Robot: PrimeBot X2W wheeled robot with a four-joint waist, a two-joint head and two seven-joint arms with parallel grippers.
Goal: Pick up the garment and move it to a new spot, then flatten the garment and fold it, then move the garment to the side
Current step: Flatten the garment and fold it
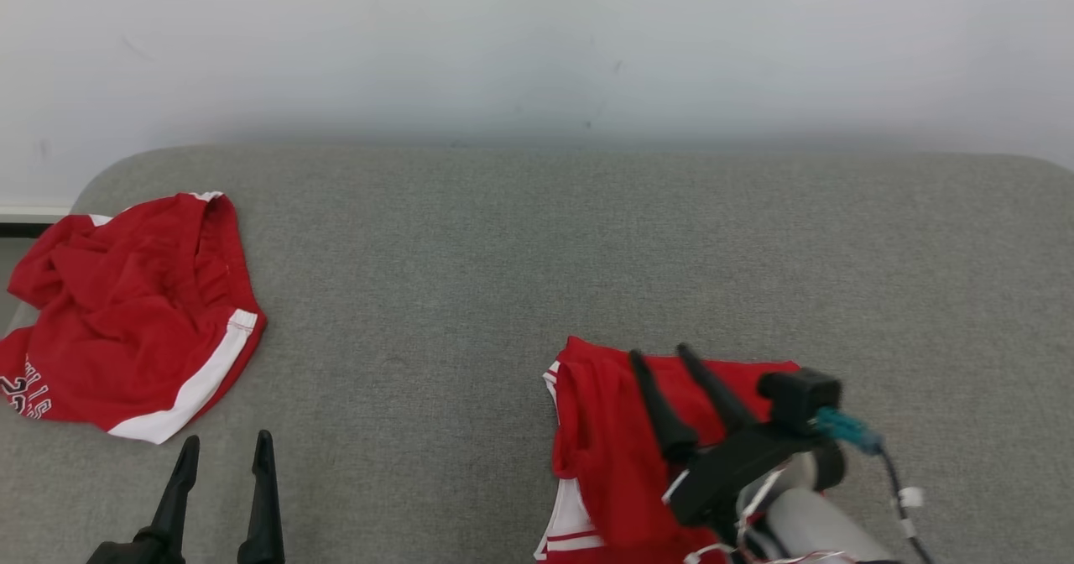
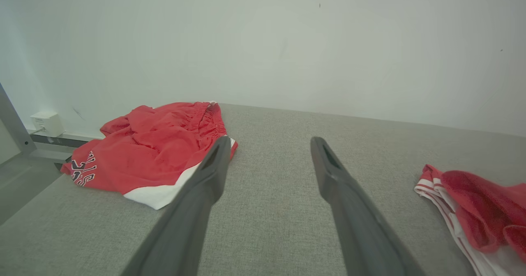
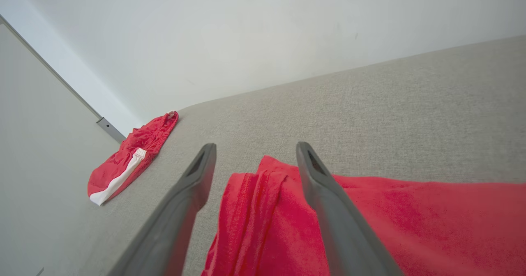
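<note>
The garment (image 1: 604, 438), red with white striped trim, lies folded on the grey fabric surface (image 1: 503, 253) at the lower right. My right gripper (image 1: 659, 351) hovers just over it, open, its fingers angled up-left across the cloth. In the right wrist view the garment (image 3: 370, 218) lies under and between the spread fingers of the right gripper (image 3: 256, 144), and nothing is pinched. My left gripper (image 1: 228, 437) stands open at the lower left with nothing in it. The left wrist view shows the left gripper (image 2: 270, 139) wide apart and the garment (image 2: 485, 202) far to its right.
A second red piece, shorts with a white hem and black lettering (image 1: 126, 312), lies bunched at the surface's left edge (image 2: 156, 148) (image 3: 131, 161). A pale wall (image 1: 537, 44) rises behind the surface. Bare grey fabric stretches between the two garments.
</note>
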